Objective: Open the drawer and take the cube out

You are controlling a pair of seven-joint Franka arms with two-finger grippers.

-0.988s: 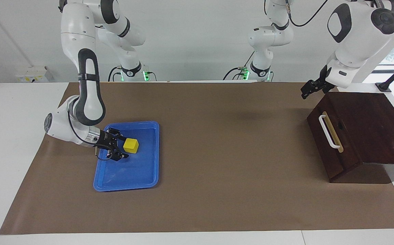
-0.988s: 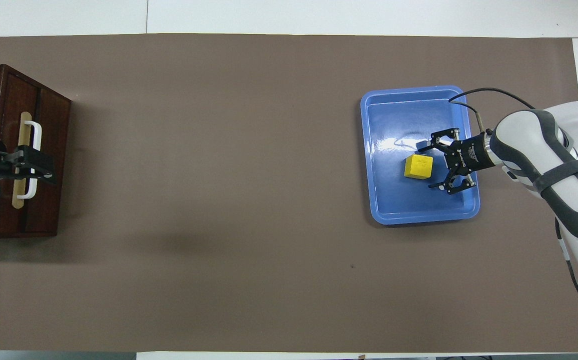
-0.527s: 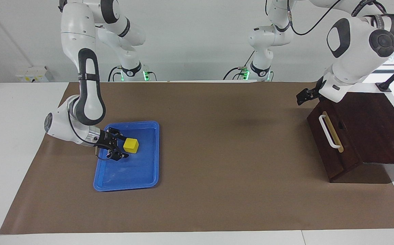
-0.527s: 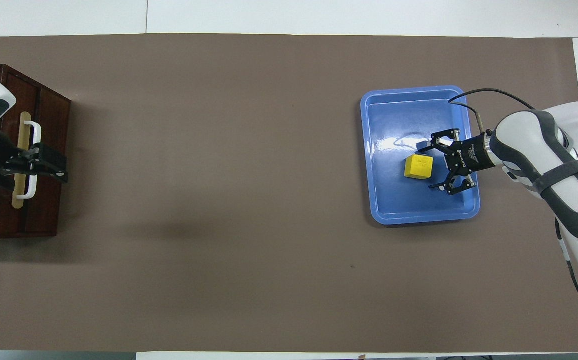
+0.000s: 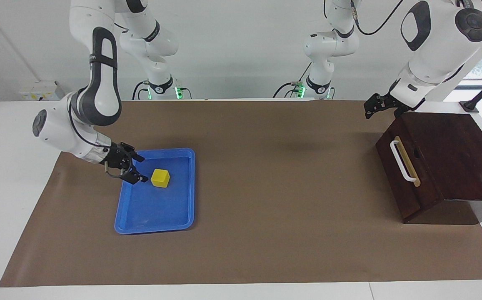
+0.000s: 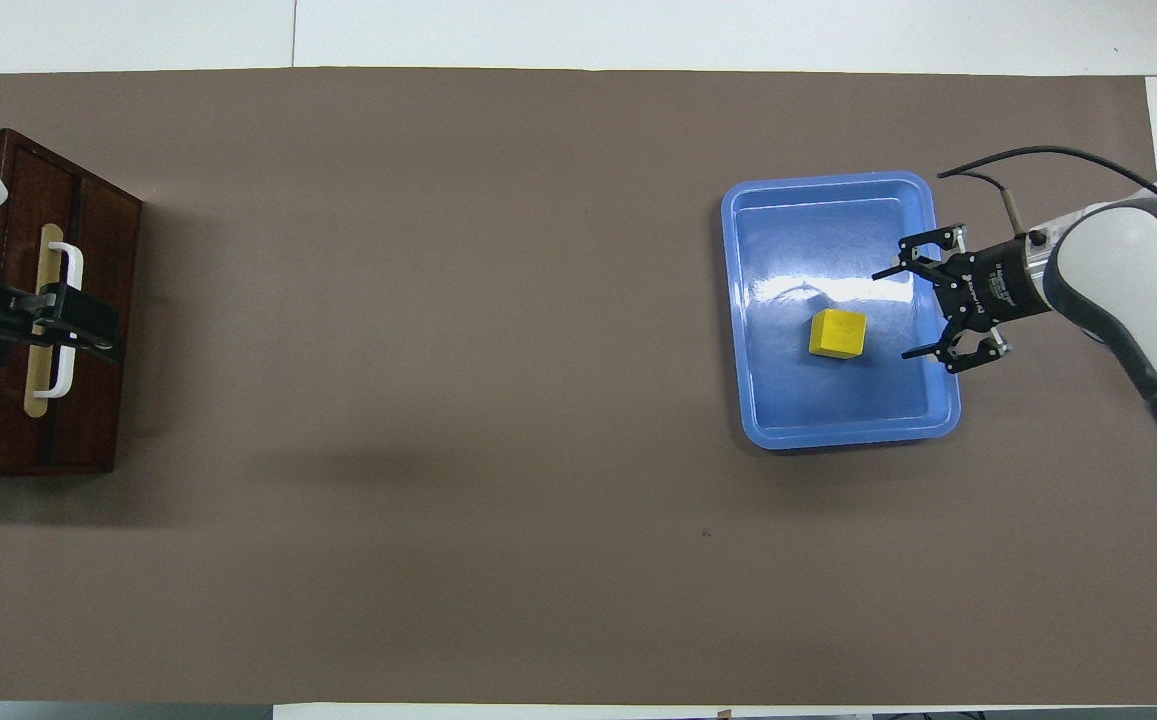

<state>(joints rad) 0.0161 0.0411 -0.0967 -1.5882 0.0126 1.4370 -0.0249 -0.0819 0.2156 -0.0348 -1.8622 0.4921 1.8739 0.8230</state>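
One cube (image 5: 160,178) in tray (image 5: 182,216), right gripper (image 5: 136,168) apparently spread beside it

1. The brown mat (image 5: 282,187) lies bare between the blue tray (image 5: 182,225) and the drawer (image 5: 407,196): wide room to pass.
2. The tray's low rim rings the yellow cube (image 5: 160,178); from above the cube is uncovered.
3. The drawer's white handle (image 5: 402,161) faces bare mat.
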